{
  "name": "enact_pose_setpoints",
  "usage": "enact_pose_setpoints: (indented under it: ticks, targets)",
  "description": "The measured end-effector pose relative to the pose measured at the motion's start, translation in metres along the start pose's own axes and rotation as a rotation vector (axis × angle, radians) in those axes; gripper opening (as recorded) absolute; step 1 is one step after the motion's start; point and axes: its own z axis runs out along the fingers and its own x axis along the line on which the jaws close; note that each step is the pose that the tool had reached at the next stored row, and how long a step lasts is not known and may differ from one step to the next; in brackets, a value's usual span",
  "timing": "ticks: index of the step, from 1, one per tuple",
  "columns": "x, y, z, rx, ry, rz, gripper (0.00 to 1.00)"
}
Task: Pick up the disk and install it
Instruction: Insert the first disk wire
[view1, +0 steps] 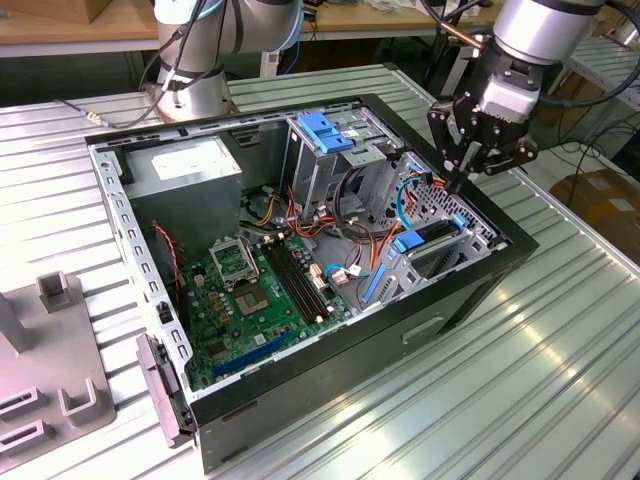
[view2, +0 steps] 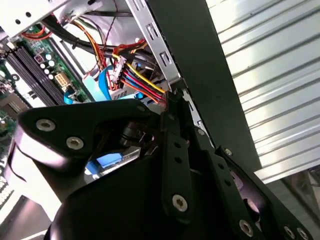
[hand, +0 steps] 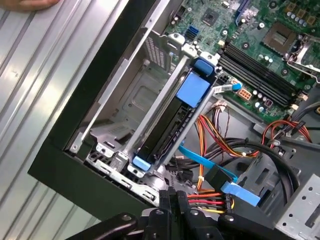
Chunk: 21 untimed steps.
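One pincer (view1: 455, 183) is on site, hanging over the front corner of the open computer case (view1: 400, 330), which lies on its side on the slatted table (view1: 520, 380). Its black fingers read as nearly closed, likely with something thin between them, most clearly in the second wrist view (view2: 172, 102), where the tips meet just beside the case's metal edge. The disk (hand: 165, 130) is not in the grip: it stands on edge in the drive bay directly beneath the pincer, a dark body between two rails, with a blue tab (hand: 197, 90) at its far end. In the exterior view the disk (view1: 435, 235) lies just below and slightly inboard of the fingertips, apart from them. A bundle of red, yellow and orange cables (view2: 135, 80) sits close under the tips, with the motherboard (view1: 250, 290) farther inboard and the blue-handled drive cage (view1: 325, 130) well away from the pincer. Judgement: the pick and carry are finished and the work stands at the seating stage, near its end. Whether the disk is fully home cannot be confirmed. Any further move calls for a short, straight push along the rails, kept clear of the cables, with no side load on the bay wall
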Motion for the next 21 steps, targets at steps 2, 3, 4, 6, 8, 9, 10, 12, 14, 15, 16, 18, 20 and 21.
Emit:
enact_pose_setpoints:
  ticks: [2, 3, 4, 6, 8, 9, 10, 12, 14, 15, 16, 18, 20, 21]
  targets:
    - [0.0, 0.0, 0.0009, -0.002, 0.0021, 0.047, 0.17]
    - [0.0, 0.0, 0.0011, -0.0027, 0.0028, 0.063, 0.17]
    - [0.0, 0.0, 0.0013, -0.0035, 0.0036, 0.081, 0.17]
    - [-0.0001, 0.0001, 0.002, -0.0061, 0.0064, 0.143, 0.17]
    - [-0.0001, 0.0001, 0.0025, -0.0079, 0.0083, 0.184, 0.17]
    - [-0.0001, 0.0001, 0.0026, -0.0083, 0.0087, 0.194, 0.17]
    - [-0.0002, 0.0002, 0.0028, -0.0087, 0.0091, 0.204, 0.17]
    - [-0.0034, 0.0057, 0.0028, -0.0089, 0.0092, 0.208, 0.17]
    - [-0.0041, 0.0068, 0.0032, -0.0093, 0.0096, 0.219, 0.17]
    - [-0.0041, 0.0069, 0.0036, -0.0101, 0.0106, 0.237, 0.17]
    - [-0.0041, 0.0069, 0.004, -0.0111, 0.0117, 0.26, 0.17]
    - [-0.0042, 0.007, 0.0051, -0.0131, 0.0137, 0.308, 0.17]
    - [-0.0042, 0.007, 0.0061, -0.015, 0.0157, 0.351, 0.17]
    - [-0.0042, 0.007, 0.0066, -0.016, 0.0167, 0.375, 0.17]
